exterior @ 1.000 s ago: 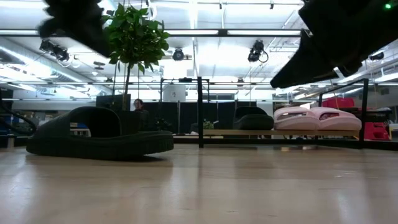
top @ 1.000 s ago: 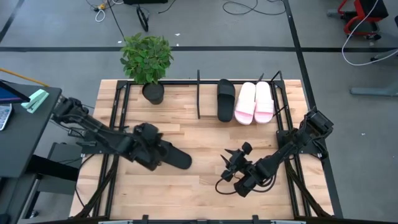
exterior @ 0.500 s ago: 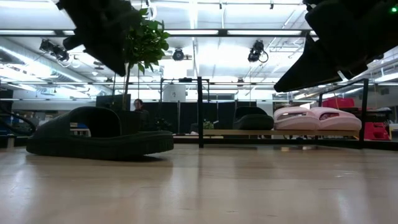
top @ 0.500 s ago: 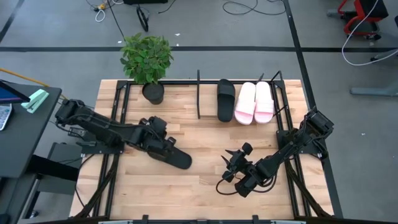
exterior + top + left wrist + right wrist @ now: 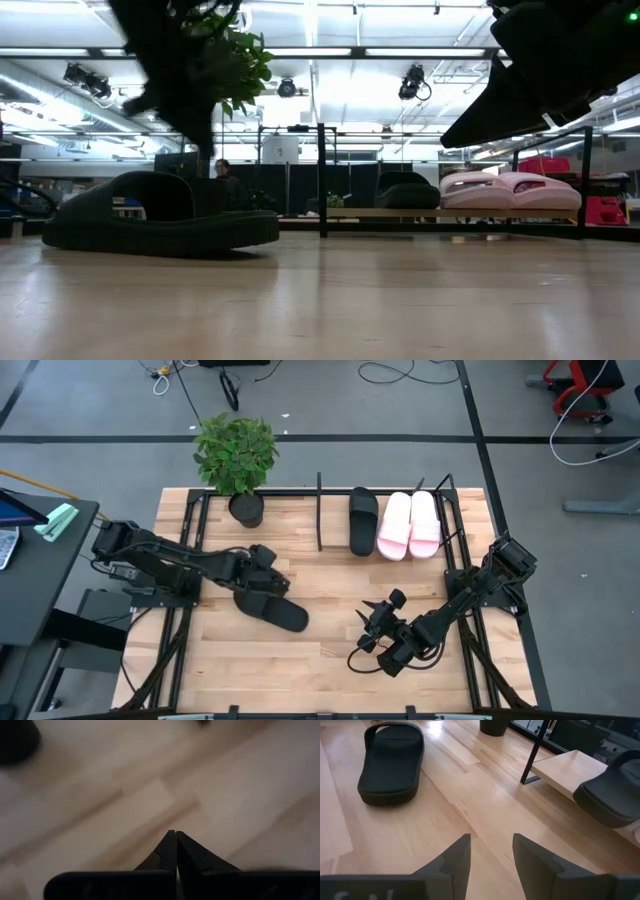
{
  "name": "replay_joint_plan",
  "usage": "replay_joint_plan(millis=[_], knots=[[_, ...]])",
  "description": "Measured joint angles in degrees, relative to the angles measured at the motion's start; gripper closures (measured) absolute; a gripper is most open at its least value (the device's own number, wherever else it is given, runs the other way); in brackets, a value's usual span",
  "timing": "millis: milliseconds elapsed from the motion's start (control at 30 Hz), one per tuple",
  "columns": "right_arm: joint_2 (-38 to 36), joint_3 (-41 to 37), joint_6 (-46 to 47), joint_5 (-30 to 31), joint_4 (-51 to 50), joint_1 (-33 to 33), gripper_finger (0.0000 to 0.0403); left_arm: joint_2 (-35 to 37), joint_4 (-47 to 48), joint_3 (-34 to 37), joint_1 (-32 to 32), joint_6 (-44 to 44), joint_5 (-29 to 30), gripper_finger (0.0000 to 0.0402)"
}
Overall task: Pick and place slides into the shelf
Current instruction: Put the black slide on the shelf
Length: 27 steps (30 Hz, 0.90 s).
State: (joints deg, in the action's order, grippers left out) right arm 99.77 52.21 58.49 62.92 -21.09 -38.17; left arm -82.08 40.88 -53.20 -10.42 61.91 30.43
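Note:
One black slide lies sole-down on the wooden table, left of centre. My left gripper is shut and hovers just beyond the slide's far side, clear of it. My right gripper is open and waits above the table's right half. The shelf stands at the far edge. It carries another black slide and the two pale pink slides side by side.
A potted plant stands at the far left, beside the shelf. Black arm rails run along both sides of the table. A free slot lies on the shelf left of its black slide. Bare wood spans the middle and near part.
My left gripper has moved from above the black slide's near-left end toward the far edge and a little to the right. The slide has stayed where it was on the table. The right arm has kept still.

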Motion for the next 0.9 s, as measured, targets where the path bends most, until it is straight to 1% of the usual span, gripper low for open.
replay_joint_plan(millis=[100, 233, 367, 500, 633, 733, 800, 900], knots=[[0.0, 0.0, 0.2, 0.0, -0.1, 0.0, 0.0251, 0.0, -4.4, 4.9, -0.5, 2.3, -3.1, 0.0397], [0.0, -0.3, 0.4, -0.2, -0.1, 0.0, 0.0251, 2.1, -4.1, 9.1, -1.9, 6.4, -3.3, 0.0391], [0.0, -0.3, 0.3, -0.5, -0.1, 0.0, 0.0251, 7.4, -3.5, 11.0, -2.9, 6.4, -3.2, 0.0378], [0.0, -0.9, 0.4, -1.1, 0.0, 0.0, 0.0251, 14.3, -0.3, 12.9, -3.2, 7.2, -3.5, 0.0379], [0.0, -2.9, 2.4, -2.8, -0.1, 0.0, 0.0251, 22.1, -3.2, 17.6, -3.9, 10.0, -8.9, 0.0393], [0.0, -4.3, 4.8, -3.9, 0.0, 0.0, 0.0251, 27.1, -4.7, 22.0, -4.8, 14.0, -12.2, 0.0397], [0.0, -5.1, 6.1, -4.4, -0.1, 0.0, 0.0251, 30.1, -5.1, 24.5, -5.5, 16.7, -13.9, 0.0397], [0.0, -5.8, 7.7, -4.8, -0.1, 0.0, 0.0251, 33.9, -8.2, 27.7, -7.5, 20.5, -15.2, 0.0385]])
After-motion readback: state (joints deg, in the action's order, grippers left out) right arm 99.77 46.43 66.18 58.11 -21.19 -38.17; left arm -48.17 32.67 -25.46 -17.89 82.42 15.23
